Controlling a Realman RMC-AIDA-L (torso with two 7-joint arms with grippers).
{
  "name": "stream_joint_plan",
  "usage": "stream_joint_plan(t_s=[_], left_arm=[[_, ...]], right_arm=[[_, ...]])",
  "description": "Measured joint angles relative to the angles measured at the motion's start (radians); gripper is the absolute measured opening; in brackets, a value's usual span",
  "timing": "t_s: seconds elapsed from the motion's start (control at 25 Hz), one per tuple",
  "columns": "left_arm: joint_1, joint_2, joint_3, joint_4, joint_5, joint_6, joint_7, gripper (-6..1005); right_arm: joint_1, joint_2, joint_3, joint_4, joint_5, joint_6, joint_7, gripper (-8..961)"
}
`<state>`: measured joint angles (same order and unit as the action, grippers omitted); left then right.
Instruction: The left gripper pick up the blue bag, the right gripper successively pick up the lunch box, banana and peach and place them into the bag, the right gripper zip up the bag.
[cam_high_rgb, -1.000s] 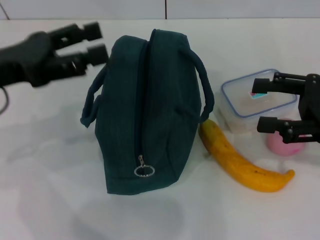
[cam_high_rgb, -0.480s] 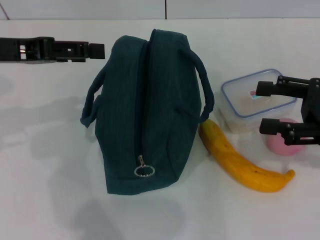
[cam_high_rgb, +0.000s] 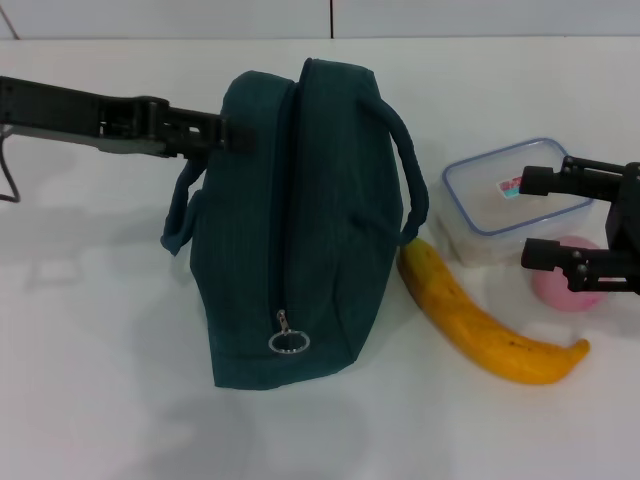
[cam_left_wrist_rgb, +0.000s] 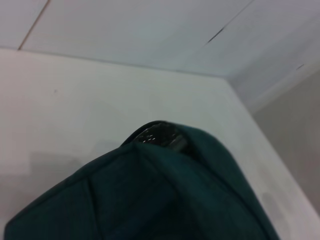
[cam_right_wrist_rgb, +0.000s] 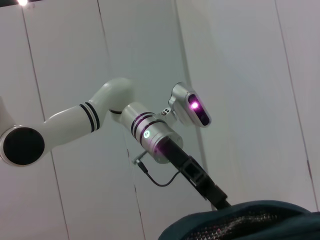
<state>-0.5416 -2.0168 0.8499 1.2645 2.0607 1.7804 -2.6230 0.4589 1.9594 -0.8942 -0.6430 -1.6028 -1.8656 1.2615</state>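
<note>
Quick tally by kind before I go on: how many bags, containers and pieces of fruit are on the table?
Bags: 1, the blue bag
Containers: 1, the lunch box
Fruit: 2, the banana and the peach
Total: 4

The head camera looks down on the bench (cam_high_rgb: 90, 400). Both wrist cameras sit low, close behind the blue bag (cam_high_rgb: 290, 230), looking up at walls.

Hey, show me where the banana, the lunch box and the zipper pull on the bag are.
banana (cam_high_rgb: 480, 325): head view, middle of its yellow body.
lunch box (cam_high_rgb: 478, 205): head view, on its clear lid.
zipper pull (cam_high_rgb: 288, 341): head view, its metal ring.
</note>
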Motion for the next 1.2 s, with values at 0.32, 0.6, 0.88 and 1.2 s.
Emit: stream_joint_plan(t_s=[0.32,0.6,0.88,1.2], left_arm=[[-0.073,0.0,0.002,-0.065,0.086,-0.006,-0.011,852],[-0.096,0.008,-0.001,-0.091,0.12,-0.008,-0.004,744],[-0.095,0.007,0.0,-0.092,0.123,-0.009,-0.007,516],[-0.086,0.004,0.001,-0.095,0.124,-0.009,-0.004,156]], right_arm=[[-0.006,-0.002,0.0,0.024,0.0,0.006,-0.012,782],[-0.021,0.0,0.0,0.025,0.0,0.02,-0.015,782],[-0.04,0.002,0.0,0.025,0.009,0.02,-0.025,783],[-0.052,0.018,0.143,0.099,0.03,0.009,-0.025,783]])
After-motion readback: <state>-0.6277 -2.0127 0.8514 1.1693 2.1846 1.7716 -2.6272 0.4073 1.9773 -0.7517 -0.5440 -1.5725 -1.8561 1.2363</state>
